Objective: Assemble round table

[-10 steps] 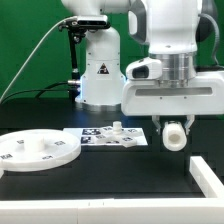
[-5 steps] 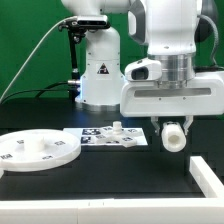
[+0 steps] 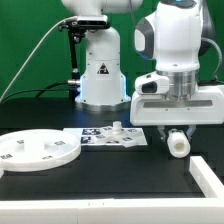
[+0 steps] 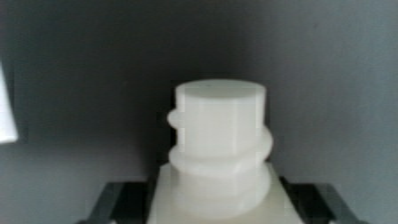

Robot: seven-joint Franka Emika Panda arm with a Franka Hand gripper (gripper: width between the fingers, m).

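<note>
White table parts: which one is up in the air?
Neither: the short post, gripped by the tool, is down on the tabletop. The round disc lies flat on the black tabletop.

**White plastic on a matt black tabletop**

The post [image 4: 221, 125] is smooth white plastic with a soft satin sheen; blur in the wrist view hides any finer texture. On either side of it the pincer [image 4: 217, 198] shows dark, matt fingers [image 4: 121, 203]. At eight o'clock in the exterior view, the disc [image 3: 38, 150] is the same smooth white plastic, its small tags printed in matt black. The tabletop [image 3: 120, 180] is black and matt. The marker board [image 3: 100, 138], just toward six o'clock from the centre, looks like a thin, matt white sheet. The arm [image 3: 185, 40] has glossy white shells. The backdrop [image 3: 25, 40], at ten o'clock, is matt green and cloth-like.
</note>
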